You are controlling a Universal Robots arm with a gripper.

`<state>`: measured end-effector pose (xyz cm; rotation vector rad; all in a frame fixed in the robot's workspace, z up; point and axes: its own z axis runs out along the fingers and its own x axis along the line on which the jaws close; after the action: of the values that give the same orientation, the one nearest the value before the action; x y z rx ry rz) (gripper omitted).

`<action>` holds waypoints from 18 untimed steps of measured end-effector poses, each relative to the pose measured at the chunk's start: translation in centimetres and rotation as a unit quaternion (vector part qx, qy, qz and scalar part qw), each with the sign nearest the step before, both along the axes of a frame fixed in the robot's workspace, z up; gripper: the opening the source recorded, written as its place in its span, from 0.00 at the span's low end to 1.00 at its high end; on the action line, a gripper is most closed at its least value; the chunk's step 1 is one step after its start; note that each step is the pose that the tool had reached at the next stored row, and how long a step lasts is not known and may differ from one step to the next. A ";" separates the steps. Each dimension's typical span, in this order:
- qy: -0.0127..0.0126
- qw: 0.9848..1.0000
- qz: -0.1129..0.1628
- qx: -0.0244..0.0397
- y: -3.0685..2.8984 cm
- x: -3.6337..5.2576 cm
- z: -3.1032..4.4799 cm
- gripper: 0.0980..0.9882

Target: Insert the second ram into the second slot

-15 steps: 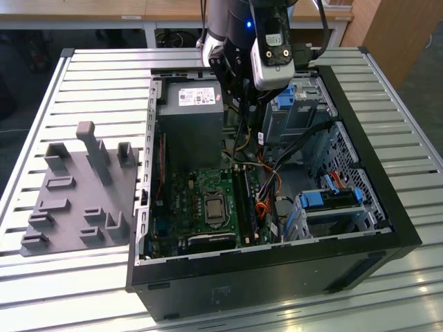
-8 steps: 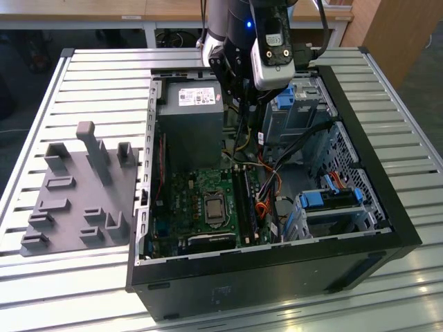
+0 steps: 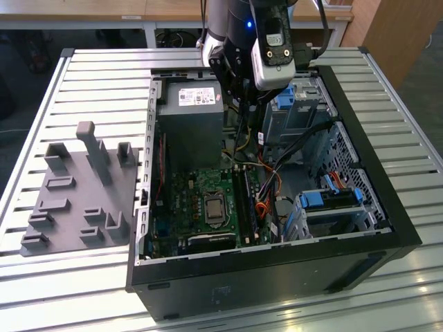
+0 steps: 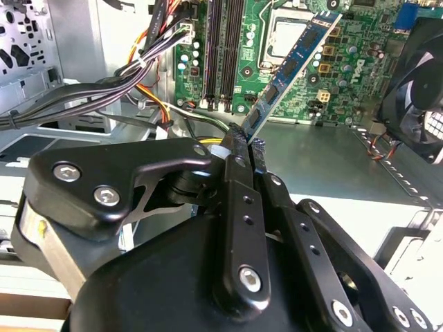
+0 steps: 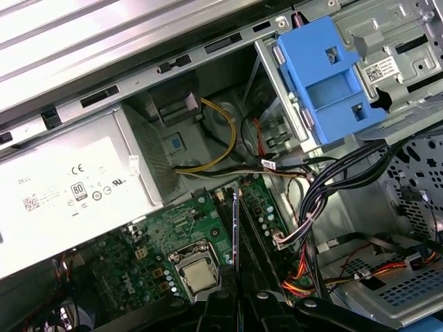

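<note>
One thin blue stick, the second ram (image 4: 294,66), is pinched at one end between the closed fingers of my hand (image 4: 243,146), its free end reaching out over the green motherboard (image 4: 346,66). In the exterior view my hand (image 3: 238,88) hangs at upper centre, over the open computer case (image 3: 277,290) and well apart from the memory slots (image 3: 246,197).

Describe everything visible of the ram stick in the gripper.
The second ram is a thin, flat blue board with dark chips and a pale label. The gripper clamps one end; the rest juts out free over the motherboard, touching nothing else. In the first wrist view it shows edge-on, not seated in a slot.
</note>
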<state>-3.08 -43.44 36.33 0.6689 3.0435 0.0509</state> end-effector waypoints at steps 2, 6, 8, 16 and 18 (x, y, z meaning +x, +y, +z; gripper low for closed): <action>0.000 1.000 0.006 0.000 0.00 0.00 0.00 0.04; 0.000 1.000 0.017 0.000 0.00 0.00 0.00 0.04; 0.000 1.000 0.021 0.000 0.00 0.00 0.00 0.04; 0.000 0.999 0.032 0.000 0.00 0.00 0.00 0.04; 0.000 0.999 0.034 0.000 0.00 0.00 0.00 0.04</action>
<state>-3.08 -43.44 36.33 0.5654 3.0655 0.0523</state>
